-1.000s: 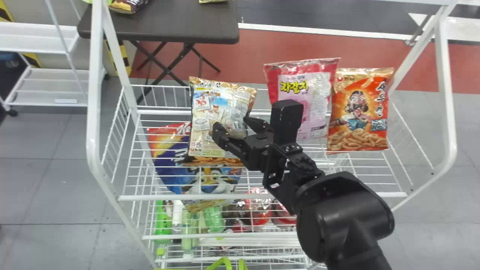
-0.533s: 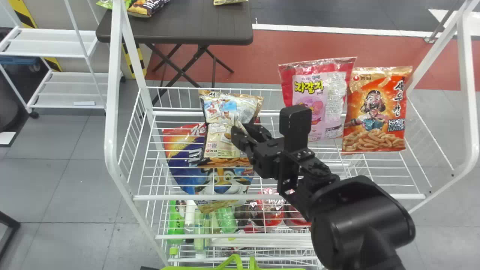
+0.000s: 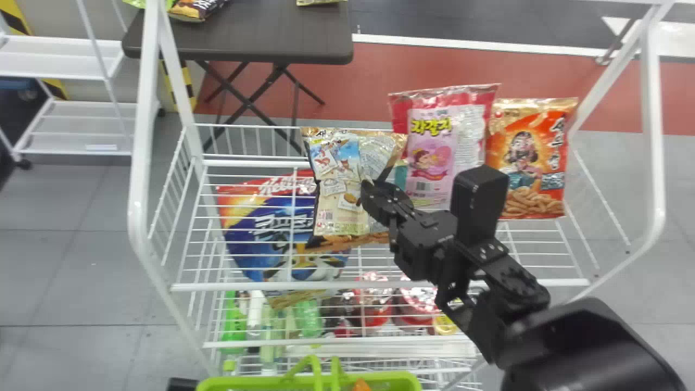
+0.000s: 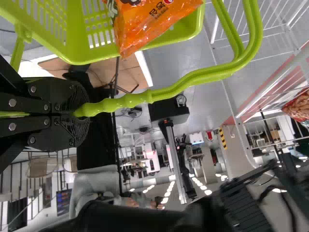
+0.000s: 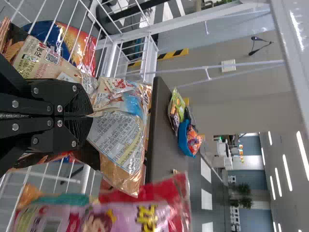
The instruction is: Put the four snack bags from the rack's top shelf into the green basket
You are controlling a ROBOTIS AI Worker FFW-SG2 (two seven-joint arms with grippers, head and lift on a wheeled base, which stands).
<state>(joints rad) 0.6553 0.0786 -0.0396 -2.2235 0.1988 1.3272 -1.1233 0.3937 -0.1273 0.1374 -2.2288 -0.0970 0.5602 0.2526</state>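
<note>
Head view: the right hand (image 3: 376,196) is clamped on the beige snack bag (image 3: 341,212) over the top shelf (image 3: 326,285), left of the pink bag (image 3: 434,157) and red-orange bag (image 3: 525,157) towards the far right corner. Below the near edge, the left hand (image 3: 183,385) is beside the green basket (image 3: 217,384), closed on its handle (image 4: 193,81); an orange packet (image 4: 149,24) lies inside.

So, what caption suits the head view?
The right gripper grips a beige snack bag at the white rack.
</note>
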